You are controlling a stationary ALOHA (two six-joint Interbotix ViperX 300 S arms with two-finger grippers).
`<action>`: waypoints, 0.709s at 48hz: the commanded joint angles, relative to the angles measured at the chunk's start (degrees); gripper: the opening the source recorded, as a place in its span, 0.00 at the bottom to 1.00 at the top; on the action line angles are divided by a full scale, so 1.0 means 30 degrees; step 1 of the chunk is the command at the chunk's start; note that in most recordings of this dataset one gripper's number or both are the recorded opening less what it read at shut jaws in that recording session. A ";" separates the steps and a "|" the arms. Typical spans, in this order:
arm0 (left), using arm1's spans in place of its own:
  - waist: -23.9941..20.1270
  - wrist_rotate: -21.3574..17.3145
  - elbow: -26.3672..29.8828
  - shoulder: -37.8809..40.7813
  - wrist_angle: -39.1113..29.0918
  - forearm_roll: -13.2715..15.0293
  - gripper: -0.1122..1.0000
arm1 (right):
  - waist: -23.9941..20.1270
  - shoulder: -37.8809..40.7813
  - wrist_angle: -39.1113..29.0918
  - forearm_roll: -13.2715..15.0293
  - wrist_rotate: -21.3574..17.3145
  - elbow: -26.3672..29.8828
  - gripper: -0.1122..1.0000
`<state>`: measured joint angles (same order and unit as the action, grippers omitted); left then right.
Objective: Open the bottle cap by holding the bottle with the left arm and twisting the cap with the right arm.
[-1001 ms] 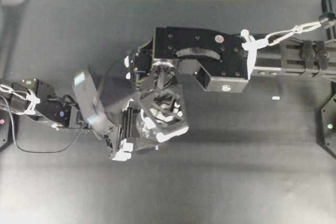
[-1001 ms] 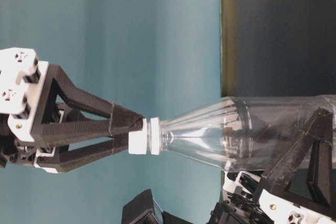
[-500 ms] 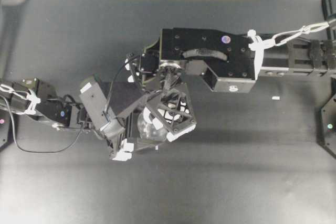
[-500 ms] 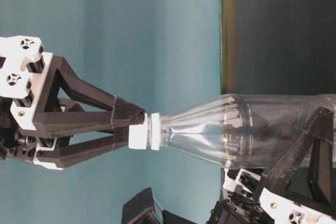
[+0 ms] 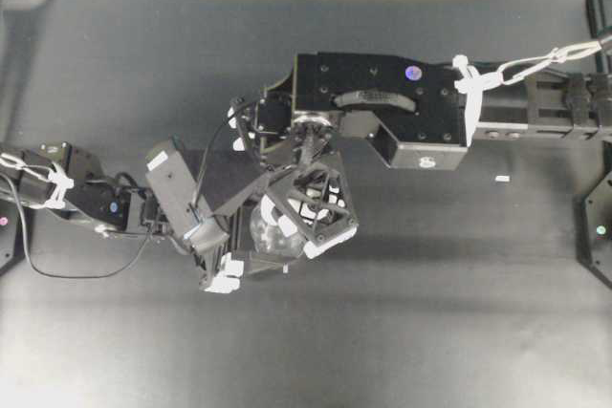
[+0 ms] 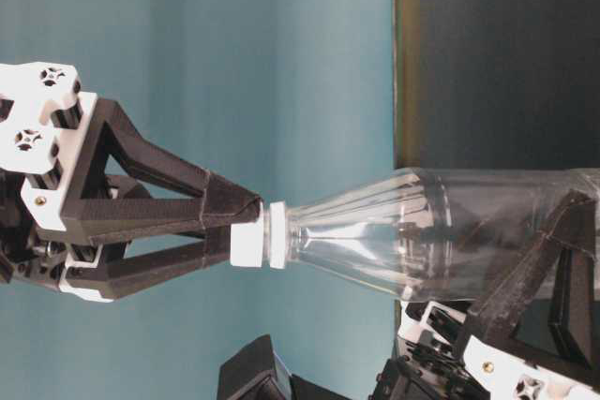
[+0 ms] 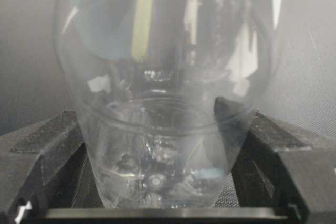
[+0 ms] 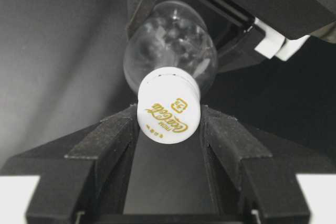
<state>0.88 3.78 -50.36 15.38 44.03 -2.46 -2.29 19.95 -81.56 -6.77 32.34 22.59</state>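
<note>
Since a second ago my right gripper (image 6: pixel 246 234) has been rolling round the neck while the bottle (image 6: pixel 450 231) is staying put. I am pinching the bottle cap (image 8: pixel 168 111) between my right fingers (image 8: pixel 107 140): it is sitting squarely between the two black pads, touching both, its printed top facing back toward my wrist. My left gripper (image 7: pixel 157 182) is standing wide but full, its fingers (image 7: pixel 44 145) pressing the bottle's lower body from both sides, base toward the table.

What the twist is turning on, I judge, is alignment: the bottle's long axis is running straight out from between my right fingertips, upright on the table, so my wrist roll is sharing that axis. My right arm is nearer the cap, my left nearer the base.

I am gripping a hard, smooth white cap; the bottle is thin, clear, ribbed plastic with rounded shoulders, likely to flex under pressure.
</note>
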 commanded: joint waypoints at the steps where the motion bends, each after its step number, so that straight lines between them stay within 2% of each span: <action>1: -0.0088 0.0088 0.0176 -0.0029 0.0000 -0.0029 0.84 | -0.0029 -0.0059 0.0146 0.0088 -0.0088 -0.0322 0.42; 7: -0.0117 0.0059 0.0176 -0.0029 -0.0029 -0.0029 0.84 | -0.0029 -0.0352 0.0879 0.0088 -0.0498 -0.0615 0.45; 13: -0.0059 0.0059 0.0205 -0.0029 -0.0029 -0.0029 0.84 | -0.0088 -0.0732 0.1201 0.0088 -0.1143 -0.0732 0.75; 16: -0.0059 0.0059 0.0205 -0.0029 -0.0029 -0.0029 0.84 | -0.0059 -0.0967 0.1201 0.0088 -0.1523 -0.0762 0.84; 34: -0.0059 0.0059 0.0176 -0.0029 -0.0234 -0.0029 0.84 | -0.0059 -0.3867 0.1201 0.0088 -0.4482 -0.1699 0.83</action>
<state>0.88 3.87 -50.10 15.38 43.51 -2.46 -2.46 12.30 -78.57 -6.33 20.74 18.02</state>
